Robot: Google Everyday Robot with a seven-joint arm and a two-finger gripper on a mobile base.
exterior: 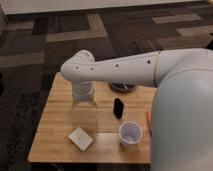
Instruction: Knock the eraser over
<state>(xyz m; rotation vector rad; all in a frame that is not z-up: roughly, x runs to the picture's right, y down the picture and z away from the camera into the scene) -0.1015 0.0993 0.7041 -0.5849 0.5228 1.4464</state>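
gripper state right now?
Gripper: part open; it hangs over the table, beside the upright eraser, apart from it.

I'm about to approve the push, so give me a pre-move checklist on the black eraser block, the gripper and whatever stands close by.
1. Small black rectangular eraser stands upright on the wooden table: ok.
2. Gripper hangs picture-left of the eraser, apart from it: ok.
3. Clear plastic cup away from the eraser's fall: not ok, it stands close in front.
4. Flat pale square slab off the push line: ok.
5. Gripper height against the eraser: cannot tell.
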